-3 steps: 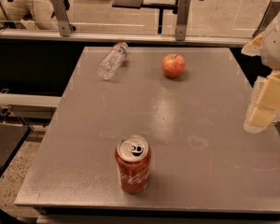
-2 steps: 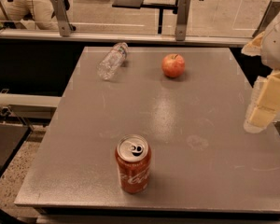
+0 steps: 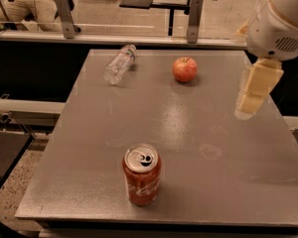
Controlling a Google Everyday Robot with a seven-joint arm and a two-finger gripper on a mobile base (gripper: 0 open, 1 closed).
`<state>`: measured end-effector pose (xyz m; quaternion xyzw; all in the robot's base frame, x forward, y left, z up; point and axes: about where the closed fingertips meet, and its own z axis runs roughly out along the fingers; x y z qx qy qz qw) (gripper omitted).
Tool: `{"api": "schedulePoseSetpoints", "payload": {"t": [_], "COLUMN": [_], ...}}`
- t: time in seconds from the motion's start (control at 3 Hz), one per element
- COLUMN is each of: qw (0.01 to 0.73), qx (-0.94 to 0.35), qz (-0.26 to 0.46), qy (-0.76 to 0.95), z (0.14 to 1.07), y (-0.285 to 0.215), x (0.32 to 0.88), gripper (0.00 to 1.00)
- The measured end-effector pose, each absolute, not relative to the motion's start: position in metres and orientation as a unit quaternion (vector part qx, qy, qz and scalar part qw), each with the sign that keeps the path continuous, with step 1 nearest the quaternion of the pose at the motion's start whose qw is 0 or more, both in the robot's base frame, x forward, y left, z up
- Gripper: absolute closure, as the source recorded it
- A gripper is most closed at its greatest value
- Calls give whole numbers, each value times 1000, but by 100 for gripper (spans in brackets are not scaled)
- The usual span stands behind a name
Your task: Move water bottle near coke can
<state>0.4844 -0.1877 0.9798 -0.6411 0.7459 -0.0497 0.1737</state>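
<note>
Bottle (image 3: pixel 119 64) lying on its side up by the far left corner of the table (image 3: pixel 228 192), angled a bit against the left edge, narrow end toward the far edge. Nothing touching it. Can (image 3: pixel 142 175) upright close to the near edge, roughly mid-width, maybe a touch left, tab up. Well apart from the bottle, with pretty much the whole depth of the table between them. Apple (image 3: pixel 185 69) near the far edge too, right of the bottle. Not part of the job, just sitting in the neighbourhood.

As for the gripper (image 3: pixel 256 90): hanging above the right edge, about halfway back, clear of the surface and nowhere near anything. Open or closed? Fully open. Not on the bottle though, that much plain.

So, step-wise: looks like the very start, reach not yet made. No grasp, no carry, nothing done toward the goal judging by the layout.

Next move, best guess: swing across toward the far left corner, passing over or in front of the apple without clipping it, then come down on the bottle across its body, not along it. Thin crinkly plastic lying flat, so likely to roll or squash; worth a centred, gentle grip. After that, lift, bring toward the near edge, set down just beside the can without knocking it over. Close but not touching probably fine.
</note>
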Motion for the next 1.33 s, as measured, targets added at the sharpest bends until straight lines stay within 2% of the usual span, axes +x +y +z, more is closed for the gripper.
{"api": "schedulePoseSetpoints", "payload": {"t": [0.67, 1.33], "qw": [201, 213], "qx": [-725, -805], "qz": [-67, -67], "qy": [656, 550], "z": [968, 953], "y": [-133, -73], "x": [582, 651], "gripper": [0, 0]}}
